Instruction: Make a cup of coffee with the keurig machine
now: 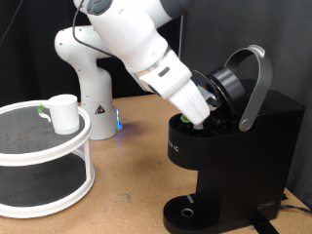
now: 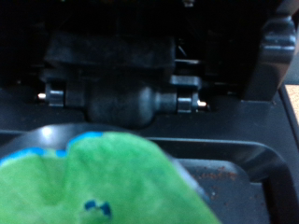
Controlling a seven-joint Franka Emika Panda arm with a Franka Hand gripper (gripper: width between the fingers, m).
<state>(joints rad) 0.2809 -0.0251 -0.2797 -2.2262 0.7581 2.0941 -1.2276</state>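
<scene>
Cup (image 1: 64, 112) placement is not yet done: the mug stands on the upper tier of the white two-tier rack (image 1: 39, 166) at the exterior view's left, well apart from the keurig machine (image 1: 234, 146) at the right. The machine's arched lid handle (image 1: 255, 83) is raised and its head is open. The drip tray (image 1: 187, 211) at the lower centre carries nothing. The gripper (image 1: 198, 109) reaches into the open head; the wrist view shows a green-topped pod (image 2: 98, 182) close before the camera, apparently pinched, though finger spread cannot be confirmed.
</scene>
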